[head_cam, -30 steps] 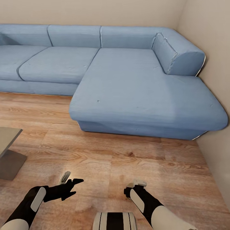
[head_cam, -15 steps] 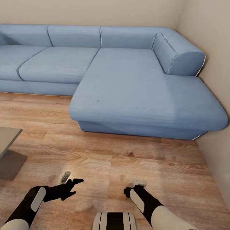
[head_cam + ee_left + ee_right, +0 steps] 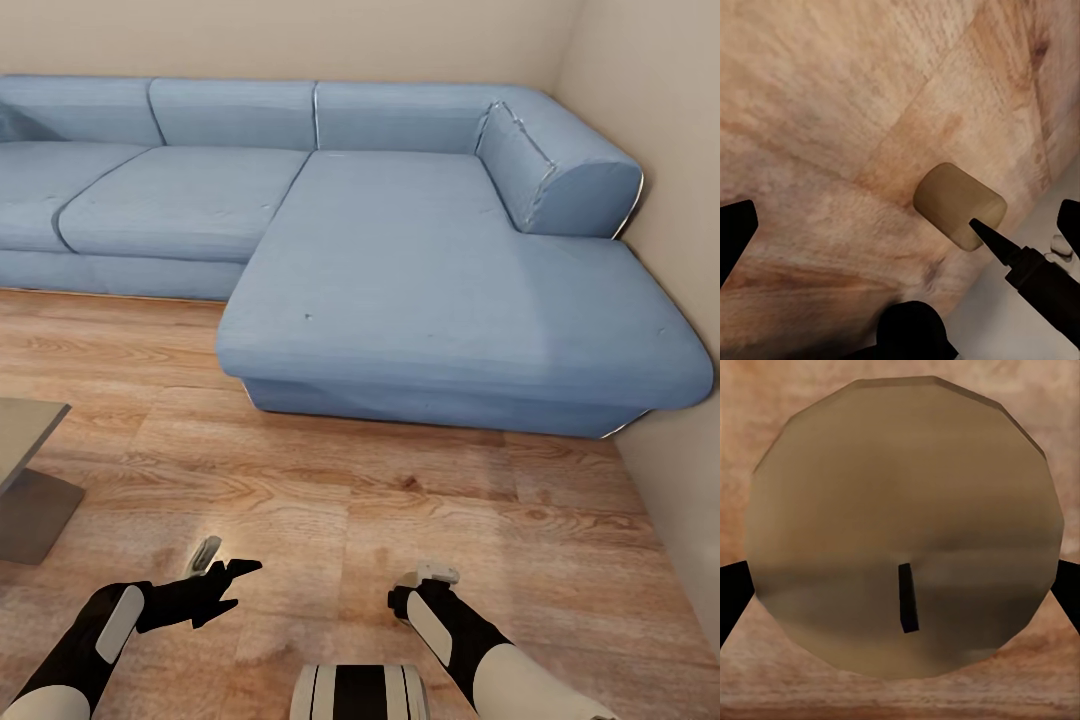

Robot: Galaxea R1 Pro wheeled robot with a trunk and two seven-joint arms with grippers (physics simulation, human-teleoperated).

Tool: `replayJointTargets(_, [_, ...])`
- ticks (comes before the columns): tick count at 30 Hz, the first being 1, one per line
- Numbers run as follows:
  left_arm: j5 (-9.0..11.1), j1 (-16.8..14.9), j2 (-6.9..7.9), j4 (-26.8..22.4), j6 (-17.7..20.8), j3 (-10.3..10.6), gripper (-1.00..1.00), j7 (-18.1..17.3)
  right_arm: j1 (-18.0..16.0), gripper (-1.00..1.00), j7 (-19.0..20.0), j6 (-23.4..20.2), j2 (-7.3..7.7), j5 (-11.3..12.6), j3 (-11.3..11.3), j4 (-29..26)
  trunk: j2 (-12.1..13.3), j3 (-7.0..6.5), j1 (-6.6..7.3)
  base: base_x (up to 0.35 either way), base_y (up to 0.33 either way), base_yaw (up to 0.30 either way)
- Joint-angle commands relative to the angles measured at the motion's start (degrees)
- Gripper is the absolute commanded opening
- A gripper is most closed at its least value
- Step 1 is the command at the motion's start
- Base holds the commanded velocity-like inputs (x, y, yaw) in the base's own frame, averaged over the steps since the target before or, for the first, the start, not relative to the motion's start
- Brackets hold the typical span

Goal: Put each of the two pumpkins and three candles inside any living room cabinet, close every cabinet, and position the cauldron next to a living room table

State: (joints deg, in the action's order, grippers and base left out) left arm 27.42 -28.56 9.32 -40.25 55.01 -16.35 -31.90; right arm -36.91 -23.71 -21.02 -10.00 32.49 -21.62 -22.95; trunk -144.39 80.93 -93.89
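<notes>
Wood floor [image 3: 330, 500] before the blue sofa [image 3: 400, 260]. From the head, I see left hand [image 3: 212, 572] spread, empty. Its wrist shows a candle [image 3: 958, 205] in the right gripper. Right wrist: fingers flank the same candle [image 3: 904, 547], seemingly clamped; I'd carry it level.

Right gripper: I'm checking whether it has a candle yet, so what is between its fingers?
A candle sits between the right gripper's dark fingers, its wick end facing the camera. The left wrist view shows its side, with a finger against it.
</notes>
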Motion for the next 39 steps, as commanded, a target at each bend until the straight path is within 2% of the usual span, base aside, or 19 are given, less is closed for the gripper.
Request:
replayJointTargets(1, [0.0,0.0,0.0,0.0,0.0,0.0,1.0,0.0,0.0,-1.0,0.0,0.0,0.0,0.0,0.0,0.0,0.0,0.0,0.0,0.0,0.0,0.0])
replayJointTargets(6, [0.0,0.0,0.0,0.0,0.0,0.0,1.0,0.0,0.0,-1.0,0.0,0.0,0.0,0.0,0.0,0.0,0.0,0.0,0.0,0.0,0.0,0.0])
replayJointTargets(29, [0.0,0.0,-0.06,0.0,-0.1,0.1,1.0,0.2,0.0,-1.0,0.0,-0.1,0.0,0.3,0.2,-0.1,0.3,-5.1,0.59,0.0,0.0,0.0])
replayJointTargets(39, [-0.3,0.0,-0.81,0.0,-0.2,0.2,1.0,0.6,0.0,-1.0,-0.2,-0.5,0.0,0.9,0.7,-0.4,0.4,-7.31,0.85,0.0,0.0,0.0])
